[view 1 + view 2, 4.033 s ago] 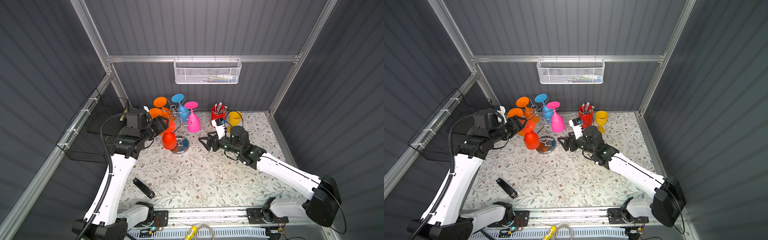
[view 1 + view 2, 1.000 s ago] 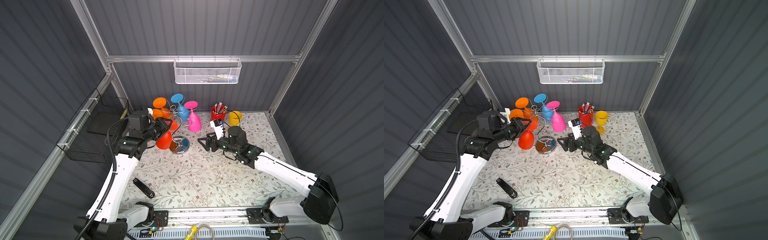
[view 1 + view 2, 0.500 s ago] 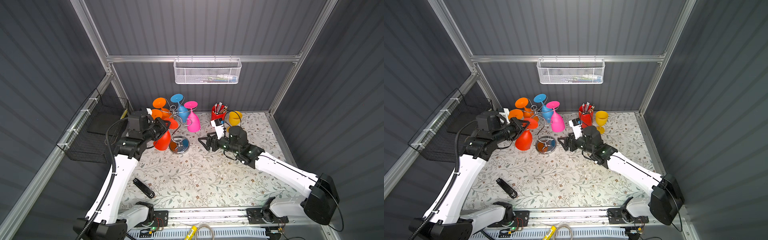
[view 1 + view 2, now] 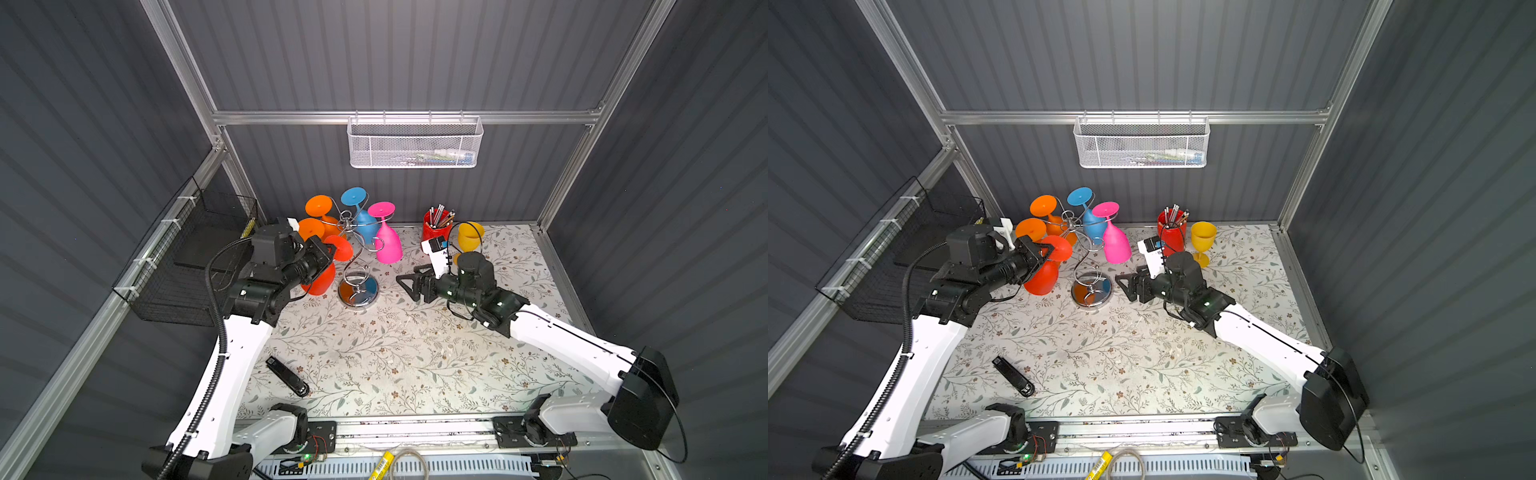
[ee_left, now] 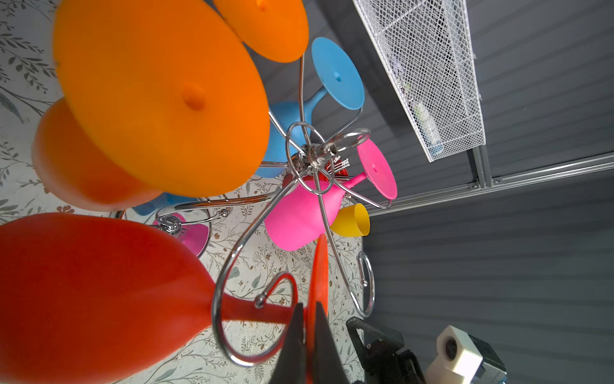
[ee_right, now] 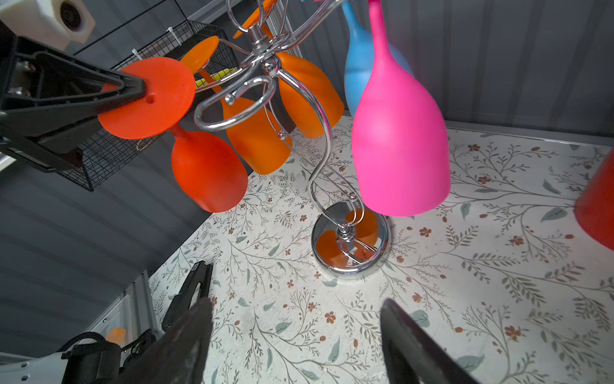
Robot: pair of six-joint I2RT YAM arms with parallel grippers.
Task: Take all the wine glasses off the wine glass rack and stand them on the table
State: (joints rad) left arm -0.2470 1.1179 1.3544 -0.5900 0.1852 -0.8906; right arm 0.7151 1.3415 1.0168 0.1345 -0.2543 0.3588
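The chrome wine glass rack (image 4: 358,287) (image 4: 1091,293) (image 6: 349,246) stands at the back of the floral mat. A red wine glass (image 4: 320,282) (image 4: 1040,280) (image 5: 83,292) (image 6: 206,173) hangs upside down and tilted at the rack's left side. My left gripper (image 4: 332,250) (image 4: 1050,249) (image 5: 309,319) is shut on the edge of the glass's round foot (image 6: 149,96). In the left wrist view the glass's stem lies across the curl of a scroll arm (image 5: 232,352). My right gripper (image 4: 409,284) (image 4: 1127,286) (image 6: 295,304) is open and empty, high over the mat right of the rack's base.
Two orange glasses (image 4: 318,205), a blue one (image 4: 365,226) and a pink one (image 4: 388,247) hang on the rack. A yellow glass (image 4: 469,237) and a red pencil cup (image 4: 436,228) stand behind the right arm. A black wire basket (image 4: 187,257) is at the left, a black bar (image 4: 289,376) on the mat.
The left gripper's jaws have closed onto the red glass's foot. The red glass has shifted a little left, away from the rack's stem. The right arm has hardly moved.
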